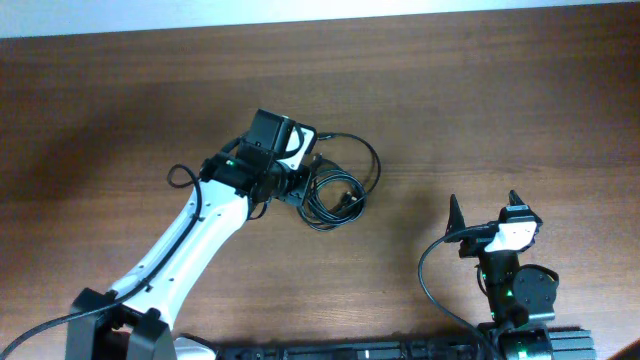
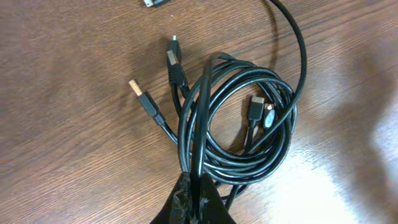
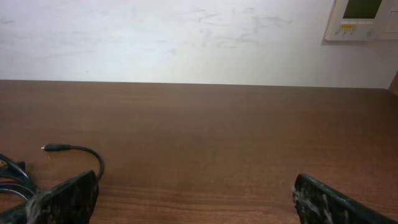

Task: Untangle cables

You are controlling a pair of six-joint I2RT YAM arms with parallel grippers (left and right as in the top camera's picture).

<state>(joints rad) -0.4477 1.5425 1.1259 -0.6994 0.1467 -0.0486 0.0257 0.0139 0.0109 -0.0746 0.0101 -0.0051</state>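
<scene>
The cables (image 1: pixel 335 192) are thin black cords coiled together in a bundle at the table's middle. One strand loops out to the upper right. In the left wrist view the coil (image 2: pixel 249 118) shows several plug ends, one a USB plug (image 2: pixel 142 98). My left gripper (image 2: pixel 198 198) is shut on strands at the coil's near edge; it also shows in the overhead view (image 1: pixel 296 190). My right gripper (image 1: pixel 485 208) is open and empty, well to the right of the cables. In the right wrist view (image 3: pixel 196 199) one cable end (image 3: pixel 56 148) lies at the far left.
The brown wooden table (image 1: pixel 480 110) carries the cables. A white wall with a small wall panel (image 3: pixel 364 18) stands beyond the table's far edge. The right arm's own thick black wire (image 1: pixel 430 270) curves beside its base.
</scene>
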